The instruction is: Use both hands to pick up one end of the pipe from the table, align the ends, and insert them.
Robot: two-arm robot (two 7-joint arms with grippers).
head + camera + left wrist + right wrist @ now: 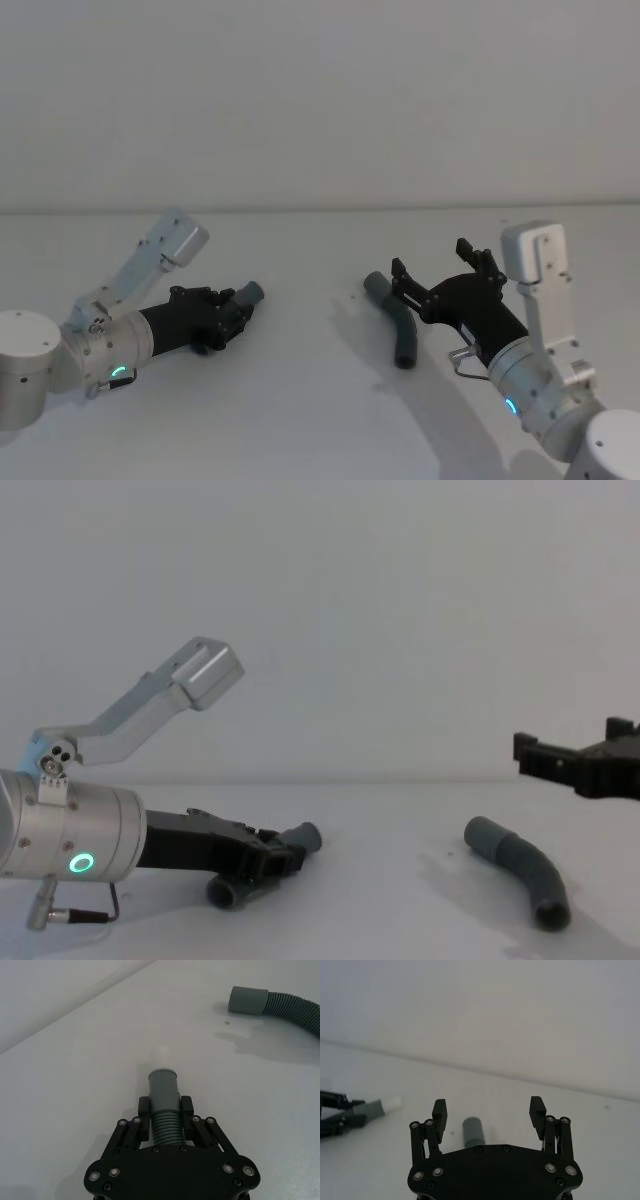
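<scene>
Grey ribbed pipe piece (250, 295) at lower left sits clamped in our left jaws, while our right jaws gape above the second piece (398, 322) on the worktop (300, 420) right of centre, so we judge its pickup, alignment and insertion remain.

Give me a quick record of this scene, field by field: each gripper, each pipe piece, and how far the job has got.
Left gripper: jaws shut on the ribbed part of one pipe piece, low over the table
Held piece: its smooth cuff sticks out past the jaws
Right gripper: jaws open, hovering above the second pipe piece, not touching it
Second piece: curved, lying loose on the table
Ends: well apart, not yet aligned or joined
</scene>
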